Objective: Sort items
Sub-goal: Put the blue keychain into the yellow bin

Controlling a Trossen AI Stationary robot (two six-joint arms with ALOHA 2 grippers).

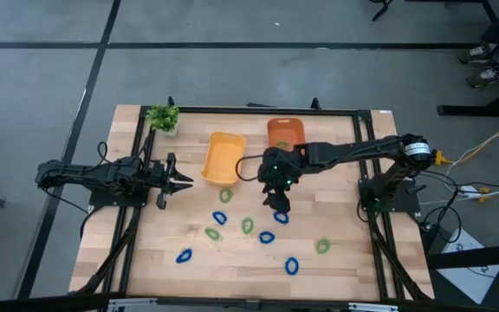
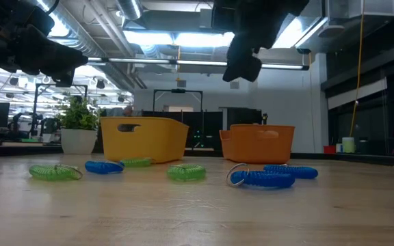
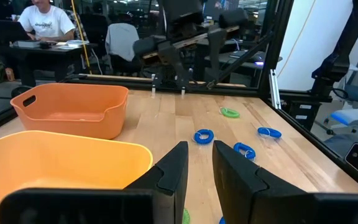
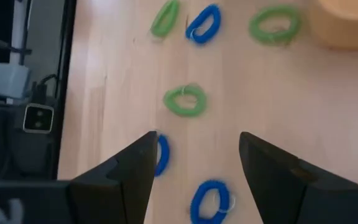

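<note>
The right tool (image 1: 277,201) is held above the middle of the tabletop (image 1: 145,251), its fingers spread wide and nothing between them. Below it several rings lie close together: in the right wrist view a blue ring (image 4: 160,154) is seen partly under one finger, a second blue ring (image 4: 211,200) lies between the fingers, and a green ring (image 4: 185,100) sits just beyond. A descent here could catch two rings at once, or a finger could land on a ring and flick it aside. A mixed pair dropped together would spoil the sort. The rings are thin and flat, so a grip closed too high could miss altogether.

The left tool (image 1: 184,180) waits at the left, near the yellow bin (image 1: 223,159), fingers only a little apart and empty. A sweep of either arm toward the bins could nudge them, since they are light and unfixed.

The yellow bin and the orange bin (image 1: 284,133) stand side by side at the back. A green ring can be made out in the orange bin, none in the yellow; their floors are only partly shown. All other rings seen lie loose on the tabletop, blue and green mixed.
</note>
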